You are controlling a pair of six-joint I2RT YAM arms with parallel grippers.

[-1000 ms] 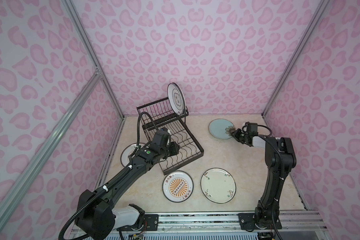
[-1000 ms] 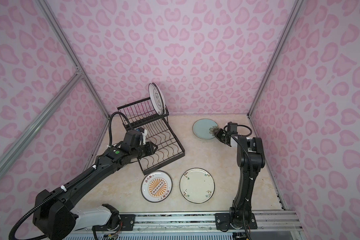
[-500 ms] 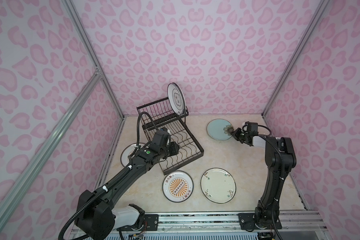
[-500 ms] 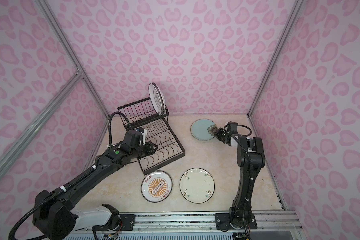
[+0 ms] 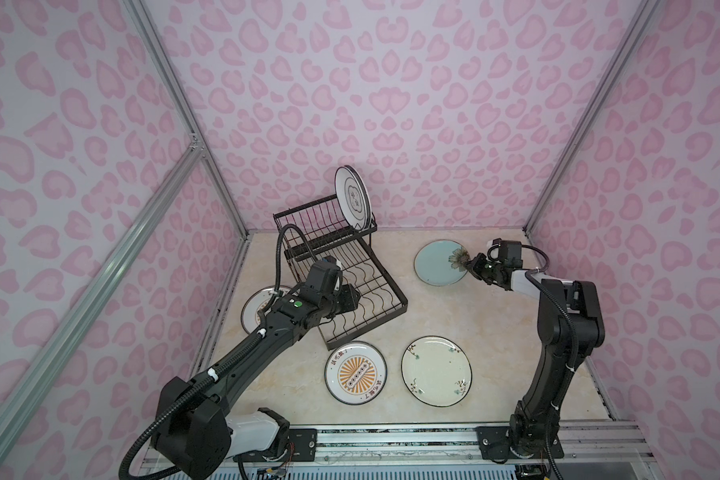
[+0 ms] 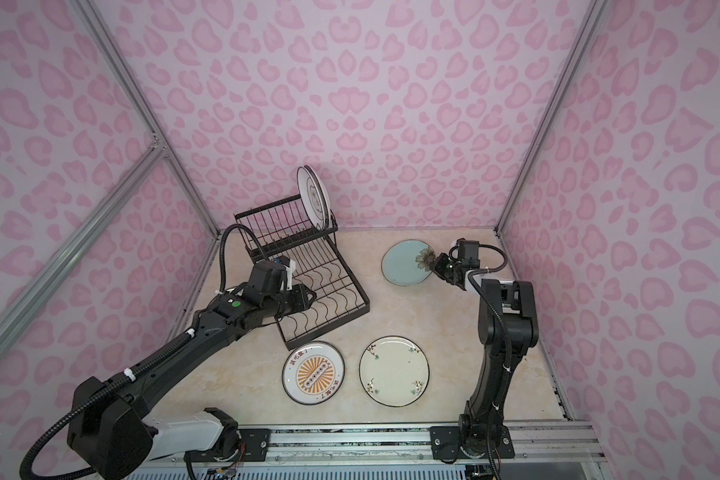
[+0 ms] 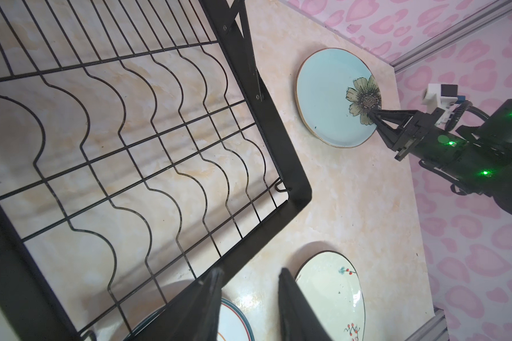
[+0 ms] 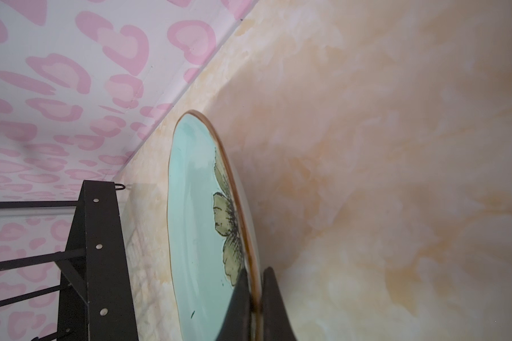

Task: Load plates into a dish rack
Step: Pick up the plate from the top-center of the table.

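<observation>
Pale blue-green plate [image 5: 437, 264] with a painted flower is held tilted above the marbled worktop [image 5: 474, 324] to the right of the dish rack [image 7: 278, 141], its rim pinched tight by the right pincer [image 8: 253, 274] beside the flower. The left pincer [image 7: 249, 273] hovers part-open and empty over the rack's lower tray. A white emblem plate [image 5: 353, 197] stands in the upper tier. An orange sunburst plate [image 5: 355, 372], its rim lettering too small to read, and a cream sprigged plate [image 5: 436, 371] lie flat in front.

Black dish rack [image 5: 366, 328], emblem plate [image 5: 353, 202] upright in raised tier; flower plate [image 5: 435, 266] raised in right gripper; sunburst plate [image 5: 355, 372], sprig plate [image 5: 436, 370] lying on table [image 5: 474, 332].
</observation>
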